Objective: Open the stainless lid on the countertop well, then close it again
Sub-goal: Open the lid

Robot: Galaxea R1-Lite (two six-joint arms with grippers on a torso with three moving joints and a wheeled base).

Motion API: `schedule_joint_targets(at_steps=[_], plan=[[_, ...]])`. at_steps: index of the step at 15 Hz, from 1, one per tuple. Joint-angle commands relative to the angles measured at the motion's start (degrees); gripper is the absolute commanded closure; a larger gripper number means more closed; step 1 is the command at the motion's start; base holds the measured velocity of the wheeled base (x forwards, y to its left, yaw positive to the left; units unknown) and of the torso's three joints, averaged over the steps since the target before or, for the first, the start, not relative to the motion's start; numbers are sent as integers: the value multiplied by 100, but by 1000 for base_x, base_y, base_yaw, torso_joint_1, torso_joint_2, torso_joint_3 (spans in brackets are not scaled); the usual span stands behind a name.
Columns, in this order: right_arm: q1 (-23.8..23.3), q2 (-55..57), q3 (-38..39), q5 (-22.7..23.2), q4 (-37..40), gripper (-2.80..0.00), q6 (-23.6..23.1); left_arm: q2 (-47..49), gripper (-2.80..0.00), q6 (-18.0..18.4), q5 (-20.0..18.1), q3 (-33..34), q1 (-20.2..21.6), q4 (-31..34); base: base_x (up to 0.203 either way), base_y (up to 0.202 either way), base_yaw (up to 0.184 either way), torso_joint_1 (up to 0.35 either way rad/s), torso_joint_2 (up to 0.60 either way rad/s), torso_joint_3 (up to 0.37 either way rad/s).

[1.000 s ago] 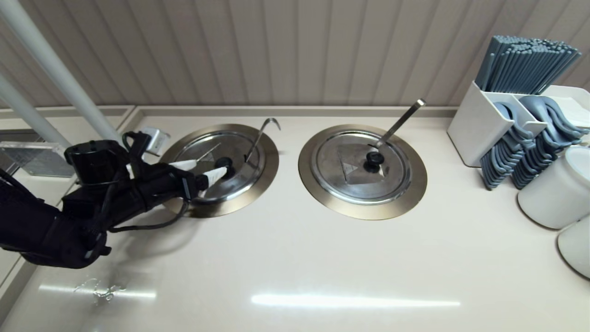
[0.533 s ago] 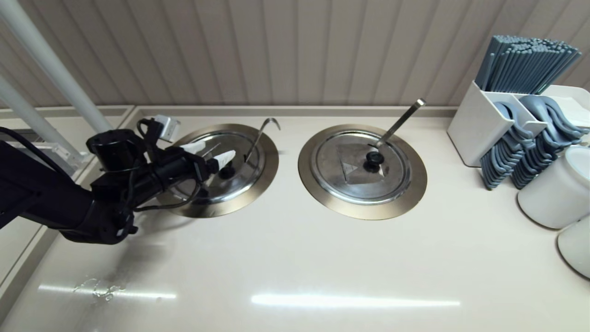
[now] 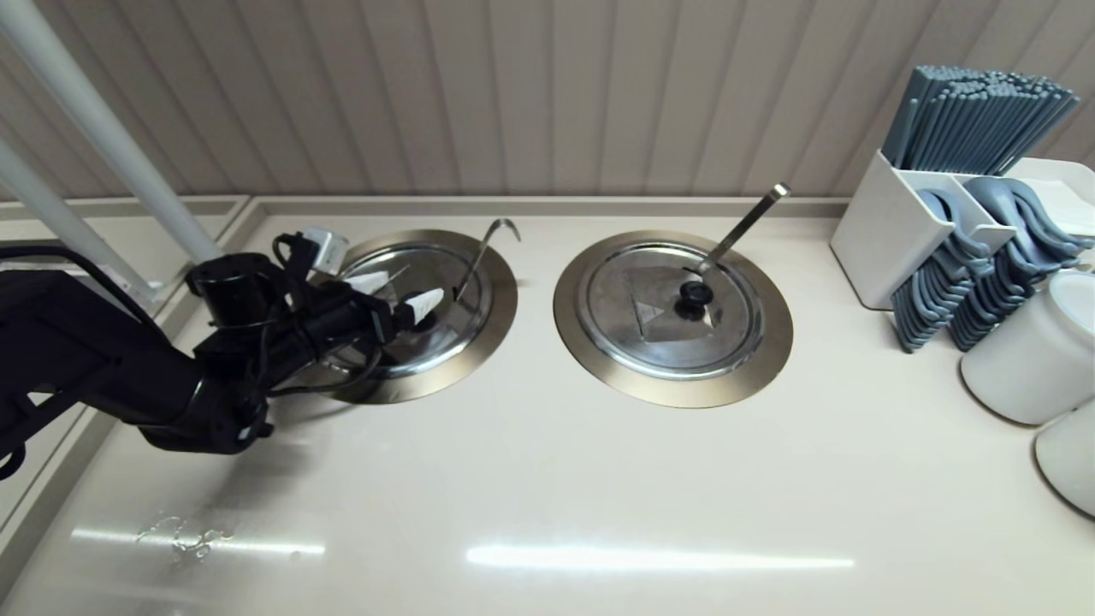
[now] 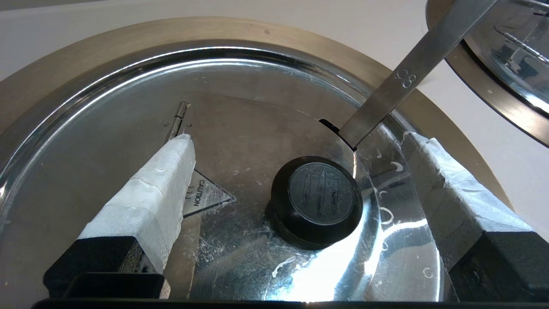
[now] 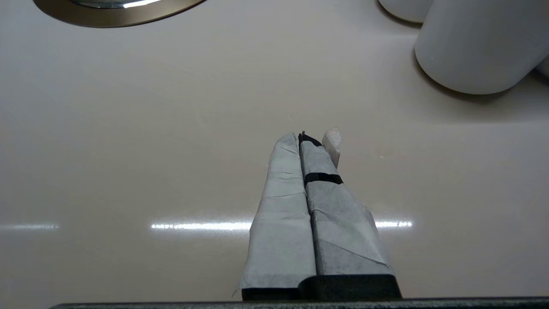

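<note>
1. Bright, even overhead light; a long glare streak lies on the countertop (image 3: 599,479).
2. Soft shadow pools beneath the left gripper (image 3: 395,293).
3. Hot glare on the stainless lid (image 4: 326,274) just beside the fingers (image 4: 158,193).

A polished, mirror-bright stainless lid (image 4: 128,128), scuffed with pale scratches and topped by a matt black plastic-looking knob (image 4: 319,201), sits in the brushed bronze-toned metal ring of the countertop well (image 3: 488,342) at far left. The surrounding cream countertop (image 3: 547,479) is smooth and glossy. The left gripper (image 4: 296,141) has fingers (image 4: 158,180) wrapped in wrinkled matt white tape.
</note>
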Motion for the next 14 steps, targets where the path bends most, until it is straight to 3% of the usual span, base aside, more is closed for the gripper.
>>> schedule_joint_targets(at_steps=[1, 5, 7, 14], plan=[[2, -2, 0, 0, 1, 0, 0, 217, -280, 2, -13, -44, 6, -157, 0, 0, 0, 0, 0, 0], [2, -2, 0, 0, 1, 0, -2, 280, -280, 43, 84, -37, 7, -232, 0, 0, 0, 0, 0, 0], [2, -2, 0, 0, 1, 0, 0, 361, -280, 376, 134, -37, 15, -278, 0, 0, 0, 0, 0, 0], [2, -2, 0, 0, 1, 0, 0, 488, -280, 423, 181, -37, 7, -288, 0, 0, 0, 0, 0, 0]])
